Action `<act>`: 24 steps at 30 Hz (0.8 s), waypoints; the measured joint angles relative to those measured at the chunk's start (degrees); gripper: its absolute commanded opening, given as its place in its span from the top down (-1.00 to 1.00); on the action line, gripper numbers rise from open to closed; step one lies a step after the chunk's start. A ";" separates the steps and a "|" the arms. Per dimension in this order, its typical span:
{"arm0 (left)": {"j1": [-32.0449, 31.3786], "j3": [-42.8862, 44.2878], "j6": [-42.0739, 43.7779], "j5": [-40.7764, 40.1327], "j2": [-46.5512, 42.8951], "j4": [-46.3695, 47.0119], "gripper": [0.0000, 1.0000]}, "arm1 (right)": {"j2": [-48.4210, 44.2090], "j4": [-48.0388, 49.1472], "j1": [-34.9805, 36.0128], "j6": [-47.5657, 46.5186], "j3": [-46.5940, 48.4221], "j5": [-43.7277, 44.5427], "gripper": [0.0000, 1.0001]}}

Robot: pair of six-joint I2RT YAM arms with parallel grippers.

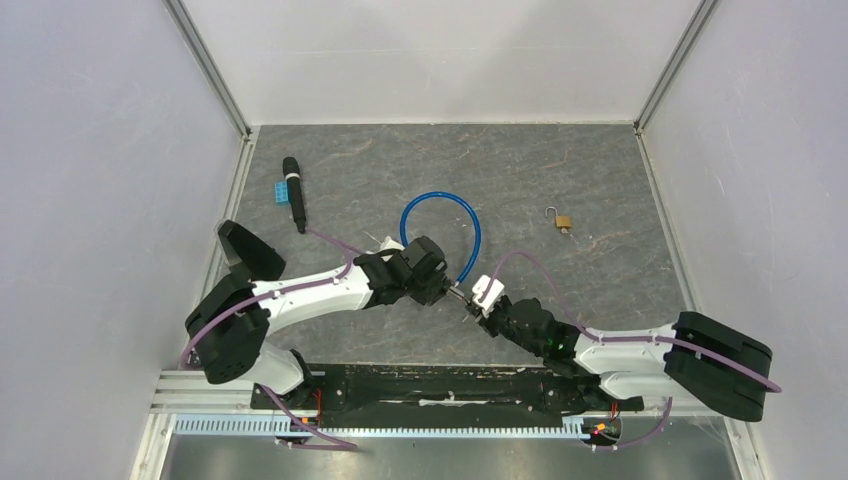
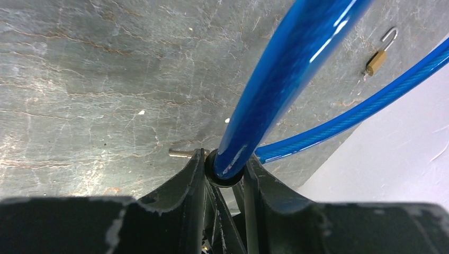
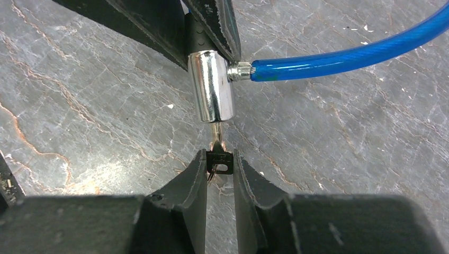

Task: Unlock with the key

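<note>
A blue cable lock [image 1: 441,204] loops over the middle of the table. Its shiny chrome lock cylinder [image 3: 212,92] hangs above the table, one cable end [image 3: 349,55] plugged into its side. My left gripper [image 2: 226,165] is shut on the lock's black collar and blue cable [image 2: 275,84], just behind the cylinder. The key [image 3: 218,157] has a black head and its blade is in the cylinder's end. My right gripper [image 3: 219,161] is shut on that key head. In the top view the two grippers meet at the lock [image 1: 462,293].
A small brass padlock [image 1: 563,220], shackle open, lies to the right on the table; it also shows in the left wrist view as the padlock [image 2: 377,59]. A black marker-like tool [image 1: 294,192] and a blue brick [image 1: 283,190] lie at the back left. White walls enclose the table.
</note>
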 measured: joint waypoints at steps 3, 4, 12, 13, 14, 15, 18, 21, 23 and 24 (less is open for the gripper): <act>-0.24 0.42 0.37 -0.76 0.00 -0.68 0.96 | -1.18 -3.56 -1.07 0.02 1.29 -1.22 1.00; -0.31 0.46 0.37 -0.87 0.00 -0.68 0.96 | -1.79 -4.39 -1.42 0.11 1.42 -1.68 1.00; -0.61 2.86 0.85 -1.95 0.92 -2.84 0.95 | -3.89 -11.23 -4.15 0.98 4.20 -5.97 1.00; -0.61 2.97 0.87 -2.03 0.96 -2.99 0.96 | -4.11 -12.35 -4.39 1.09 4.72 -6.51 1.00; -0.61 3.02 0.87 -2.12 0.98 -3.17 0.95 | -4.26 -13.40 -4.61 1.11 5.25 -7.15 1.00; -0.61 3.04 0.87 -2.36 0.98 -3.34 0.96 | -4.33 -14.60 -4.85 1.14 5.88 -7.65 1.00; -1.01 3.10 0.96 -2.64 1.07 -3.58 0.96 | -4.98 -17.18 -5.57 1.25 8.33 -9.55 1.00; -0.98 3.10 0.96 -3.50 1.05 -3.54 0.96 | -7.48 -18.69 -6.08 1.46 8.81 -11.34 1.00; -0.98 3.10 0.94 -3.93 1.05 -3.50 0.96 | -9.09 -18.84 -6.56 1.60 8.90 -13.20 1.00; -0.98 3.10 0.94 -4.15 1.05 -3.50 0.96 | -9.60 -18.84 -6.73 1.77 9.16 -14.21 1.00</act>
